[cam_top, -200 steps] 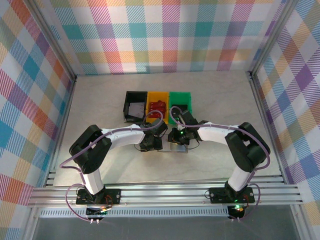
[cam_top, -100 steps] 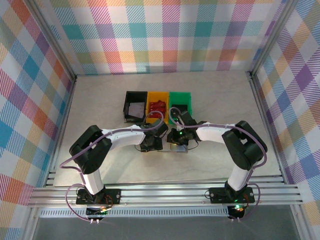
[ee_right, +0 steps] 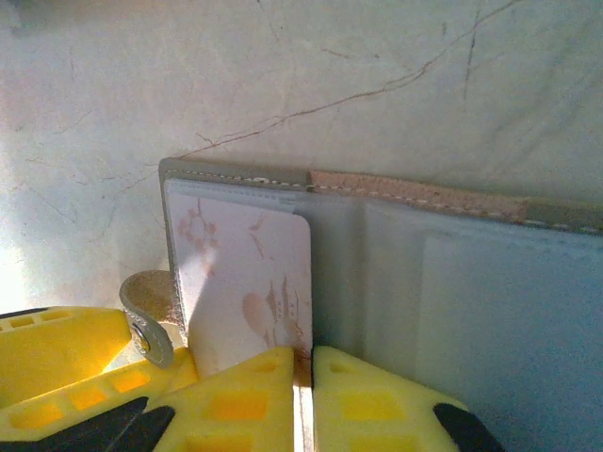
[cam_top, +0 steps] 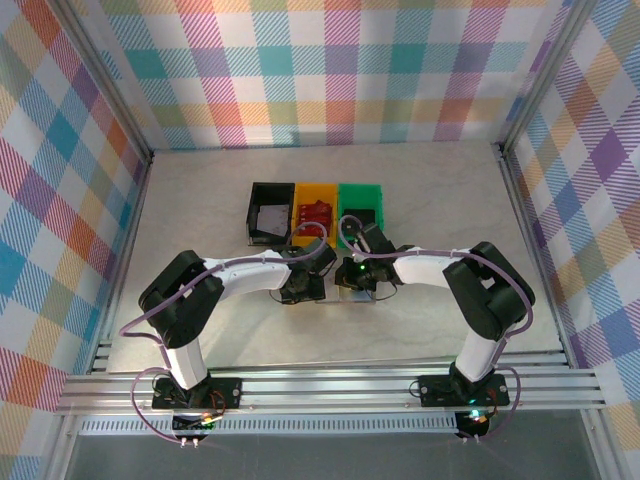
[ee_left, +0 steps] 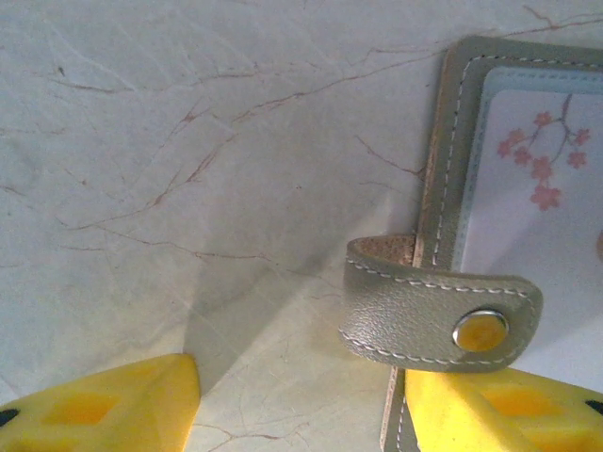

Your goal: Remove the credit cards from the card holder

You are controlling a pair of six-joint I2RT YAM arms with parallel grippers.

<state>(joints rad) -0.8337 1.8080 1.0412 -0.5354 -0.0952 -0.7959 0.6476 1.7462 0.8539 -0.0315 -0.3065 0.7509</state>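
Right wrist view gives me the clearest read. The right gripper (ee_right: 303, 388) has its yellow pads pressed together on the lower corner of a pale blossom-printed card (ee_right: 245, 273). Most of that card sits inside the end pocket of the grey card holder (ee_right: 452, 282). The holder lies opened flat near the middle of the marble table (ee_right: 283, 75), just on the near-edge side of a row of bins.

In the left wrist view the left gripper (ee_left: 297, 410) is spread wide. One finger is over bare table and the other is over the holder's edge, below the snap strap (ee_left: 433, 315). I judge it is there to pin the holder down.

I'd call the task partly done. From above, a grey card (cam_top: 272, 215) lies in the black bin (cam_top: 272, 187). A crumpled red heap, probably not a card, lies in the yellow bin (cam_top: 316, 188). The pale card has yet to slide out, and the holder's other pockets look bare to me.

My count:
- one holder with two panels
- three bins, the third being the green bin (cam_top: 362, 187)
- one card in the holder
- one likely card in the bins
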